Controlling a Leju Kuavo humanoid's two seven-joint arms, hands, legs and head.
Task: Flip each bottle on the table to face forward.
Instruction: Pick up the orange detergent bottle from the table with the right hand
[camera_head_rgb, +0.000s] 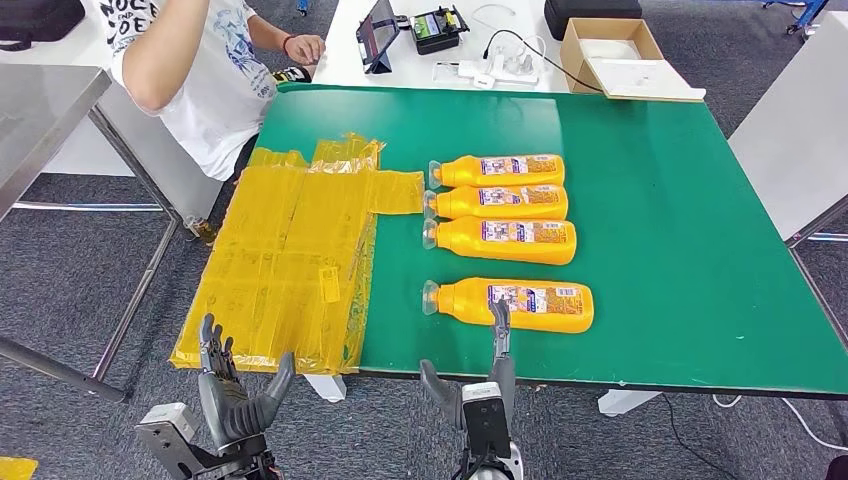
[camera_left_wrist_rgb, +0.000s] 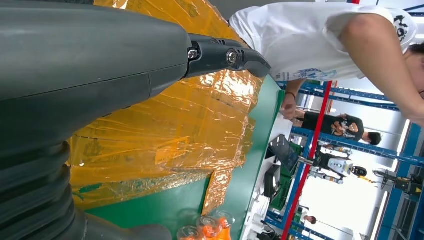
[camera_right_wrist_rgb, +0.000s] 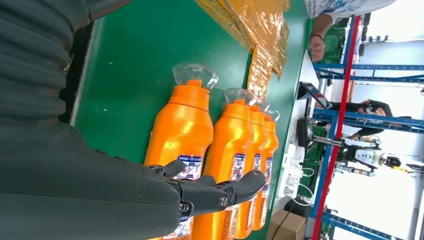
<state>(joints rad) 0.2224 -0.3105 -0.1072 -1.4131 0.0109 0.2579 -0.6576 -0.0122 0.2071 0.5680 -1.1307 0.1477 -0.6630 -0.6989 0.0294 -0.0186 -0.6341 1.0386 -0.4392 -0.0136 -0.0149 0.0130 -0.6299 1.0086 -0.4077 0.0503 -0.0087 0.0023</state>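
On the green counter (camera_head_rgb: 680, 250), the right hand (camera_head_rgb: 488, 385), fingers spread, should grip the near bottle (camera_head_rgb: 515, 305) at mid-body before turning it.

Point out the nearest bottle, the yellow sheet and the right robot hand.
nearest bottle (camera_head_rgb: 520, 305), head view, middle of its orange body
yellow sheet (camera_head_rgb: 285, 260), head view, centre of the film
right robot hand (camera_head_rgb: 487, 385), head view, palm

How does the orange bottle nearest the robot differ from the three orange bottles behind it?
The nearest orange plastic bottle lies apart, with the right hand reaching over it; the three orange bottles lie side by side, untouched. All four lie flat, clear caps pointing toward the yellow plastic sheet.
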